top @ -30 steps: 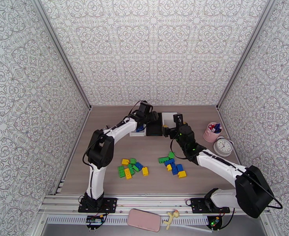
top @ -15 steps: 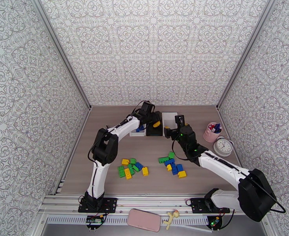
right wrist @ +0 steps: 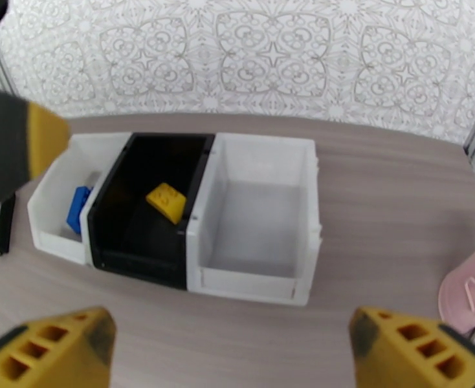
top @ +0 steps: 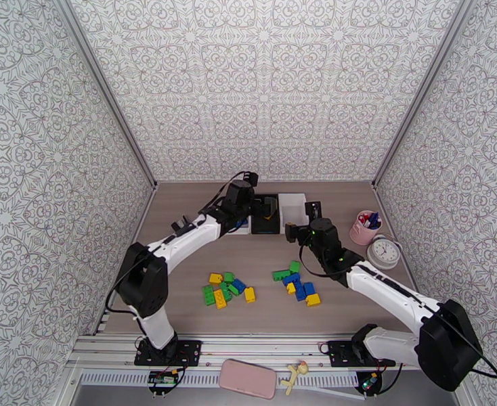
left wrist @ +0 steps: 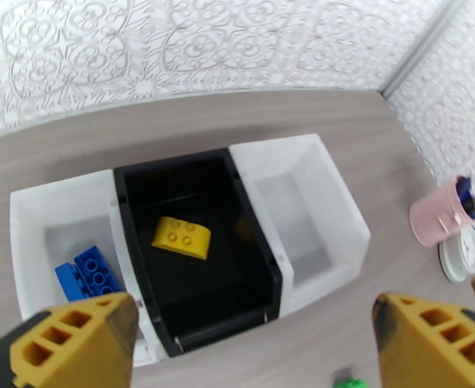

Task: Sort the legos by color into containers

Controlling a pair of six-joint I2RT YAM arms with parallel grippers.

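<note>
Wood-grain desk [top: 181, 265] inside patterned walls carries loose bricks near the arms, a left pile [top: 227, 289] and a right pile [top: 296, 282], each mixing blue, yellow and green. Farther back, the left tool [left wrist: 254, 337] hangs with jaws wide and nothing between them above the black bin [left wrist: 205, 286], where a yellow brick [left wrist: 180, 237] lies. The right tool [right wrist: 234, 347], equally wide and unloaded, faces the same row of bins. Blue bricks [left wrist: 85, 276] sit in the left white bin [left wrist: 63, 198], and the right white bin [left wrist: 283, 208] looks meant for green. The drop seems made, so a good finish would be to lift straight up clear of the bin walls, then take a brick at a pile's edge, closing across its flat sides. No writing is legible; the dial of the clock [top: 384, 252] beside the pink cup [top: 365, 228] is too small to read.
</note>
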